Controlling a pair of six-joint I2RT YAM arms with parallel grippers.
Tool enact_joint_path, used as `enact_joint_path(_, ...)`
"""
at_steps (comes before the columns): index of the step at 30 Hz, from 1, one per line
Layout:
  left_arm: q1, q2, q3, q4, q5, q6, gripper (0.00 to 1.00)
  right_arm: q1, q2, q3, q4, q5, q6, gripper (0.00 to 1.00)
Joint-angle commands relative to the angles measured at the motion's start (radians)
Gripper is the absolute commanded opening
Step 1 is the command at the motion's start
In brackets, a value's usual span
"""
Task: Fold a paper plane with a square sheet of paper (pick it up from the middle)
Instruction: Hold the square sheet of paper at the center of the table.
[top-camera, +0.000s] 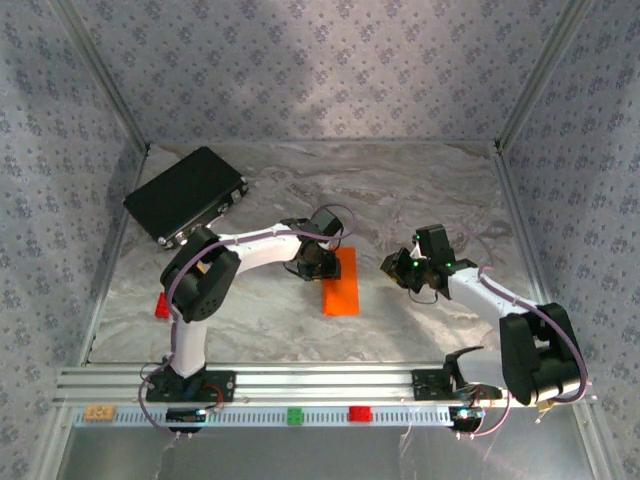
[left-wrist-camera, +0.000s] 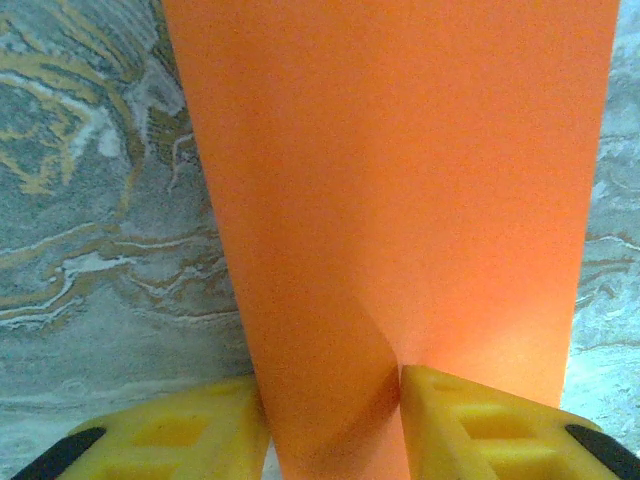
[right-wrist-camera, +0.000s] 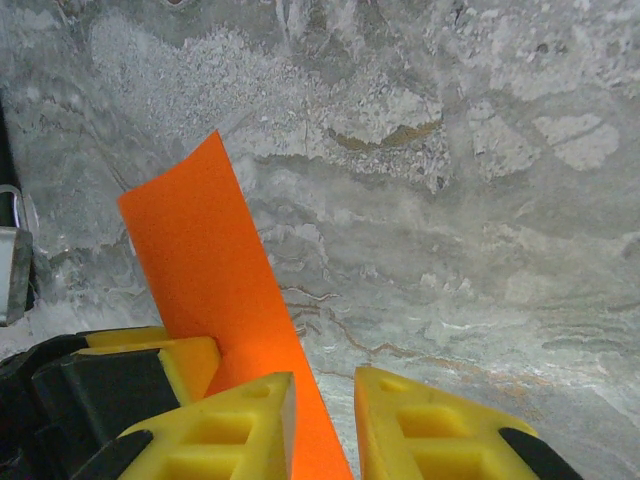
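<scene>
Left gripper is down on the orange sheet at table centre; right gripper is near it, to its right.
Left wrist: jaws part-way apart, sheet fills the gap, crease meets one finger; can't tell if it's pinched. Right wrist: jaws narrow, gripping nothing, and the sheet's far corner is lifted. From the top camera the sheet looks flat.

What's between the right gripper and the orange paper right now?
Just bare marble table: in the top view, a short stretch of it separates the right gripper from the orange paper.
</scene>
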Motion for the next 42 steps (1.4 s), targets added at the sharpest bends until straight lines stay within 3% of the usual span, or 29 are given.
enact_joint_path(1, 0.015, 0.056, -0.012, -0.057, -0.108, -0.003, 0.40, 0.007, 0.008, 0.009, -0.003, -0.011, -0.012, 0.24)
enact_joint_path(26, 0.014, 0.071, -0.017, -0.054, -0.103, -0.010, 0.40, 0.022, 0.033, 0.021, 0.017, -0.029, -0.017, 0.23)
enact_joint_path(42, 0.012, 0.074, -0.019, -0.053, -0.104, -0.011, 0.40, 0.166, 0.254, 0.127, 0.135, -0.094, -0.028, 0.00)
